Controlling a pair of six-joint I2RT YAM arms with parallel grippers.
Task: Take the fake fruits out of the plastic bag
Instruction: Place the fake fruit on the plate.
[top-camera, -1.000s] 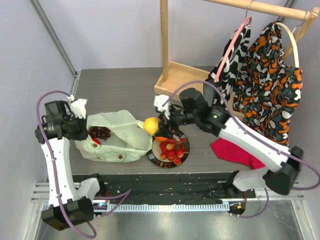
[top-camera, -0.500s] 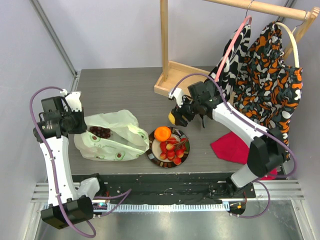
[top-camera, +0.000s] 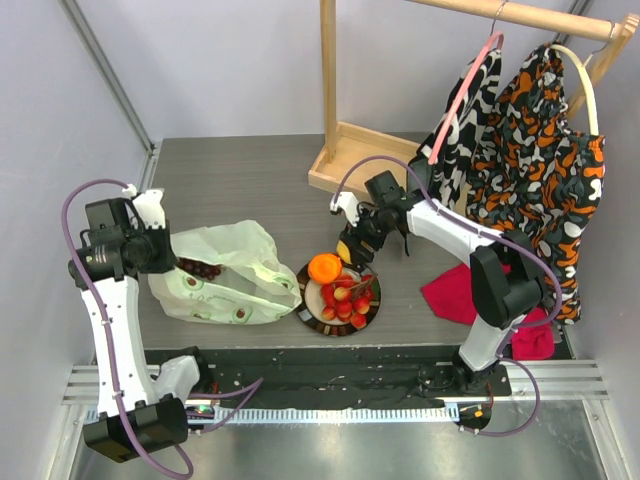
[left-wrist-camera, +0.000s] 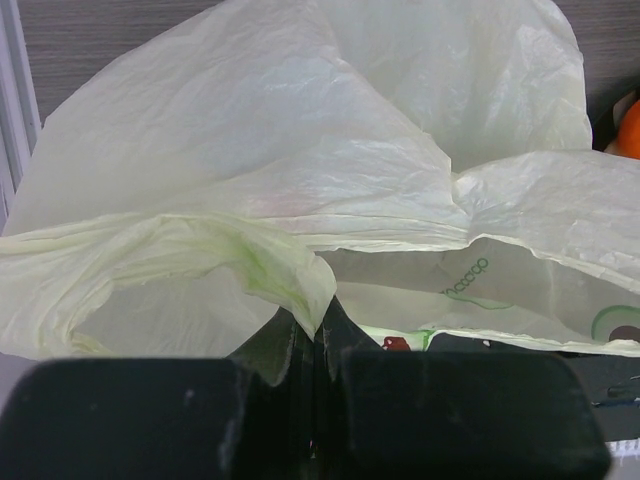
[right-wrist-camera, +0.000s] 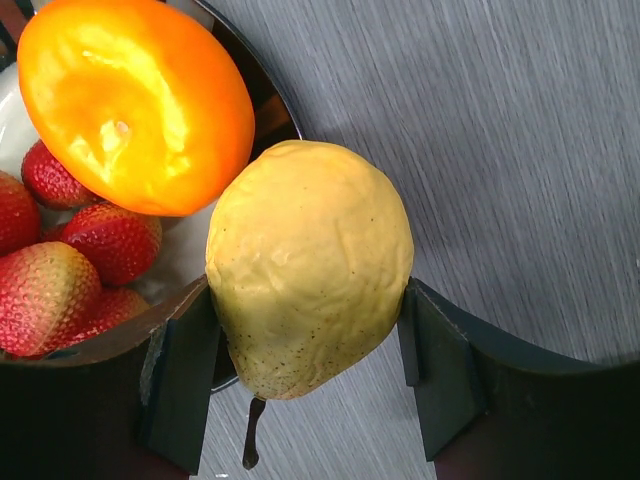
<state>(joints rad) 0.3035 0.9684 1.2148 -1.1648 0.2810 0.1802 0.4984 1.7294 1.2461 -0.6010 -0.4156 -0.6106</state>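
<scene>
Here, the plastic bag (top-camera: 225, 280) is seen laid on the left side of the gray table (top-camera: 250, 180). A fold of its edge is pinched tight by the left gripper (left-wrist-camera: 318, 345). A dark grape bunch (top-camera: 203, 268) is seen inside the bag's mouth. Beside the bag, a round plate (top-camera: 378, 298) is filled with an orange (top-camera: 324, 267) and red berries (top-camera: 342, 305). A yellow pear (right-wrist-camera: 310, 265) is squeezed between the fingers of the right gripper (top-camera: 352, 245), over the plate's rim, next to the orange.
</scene>
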